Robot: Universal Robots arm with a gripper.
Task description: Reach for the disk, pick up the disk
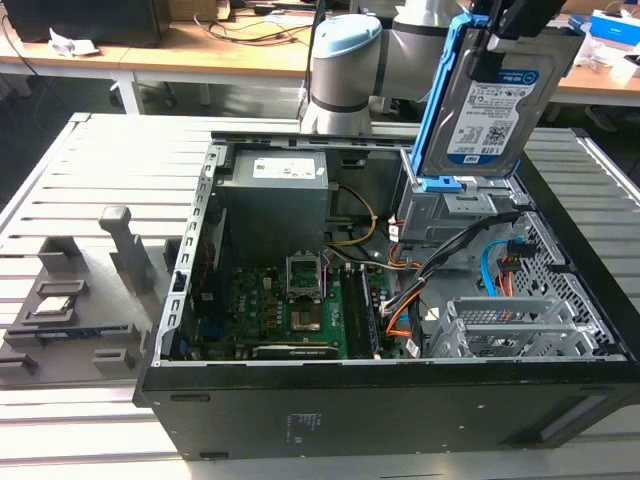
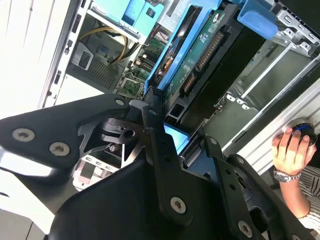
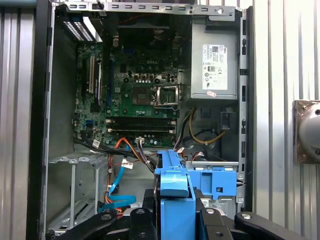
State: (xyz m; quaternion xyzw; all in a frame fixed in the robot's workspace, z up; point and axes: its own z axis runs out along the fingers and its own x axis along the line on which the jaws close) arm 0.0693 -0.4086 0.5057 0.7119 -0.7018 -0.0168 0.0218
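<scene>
The disk (image 1: 487, 105) hangs upright above the open computer case (image 1: 400, 400), over its far right corner in the exterior view. It is silver-grey with a white-and-blue label and a bright blue rail frame. My gripper (image 1: 512, 35) is shut on its upper end. In the second wrist view the disk (image 2: 200, 55) shows edge-on with its green circuit board, reaching away from the gripper (image 2: 182, 137) between the black fingers (image 2: 160, 150). In the first wrist view the disk's blue rail (image 3: 174, 182) stands out of the gripper (image 3: 175, 217) over the case.
Inside the case lie the motherboard (image 1: 290, 310), the power supply (image 1: 275, 190), a blue-fronted drive bay (image 3: 215, 180), a metal cage (image 1: 510, 325) and loose cables (image 1: 450, 255). Grey fixtures (image 1: 90, 290) stand on the slatted table at the exterior view's left. A person's hand (image 2: 292, 150) rests beside the case.
</scene>
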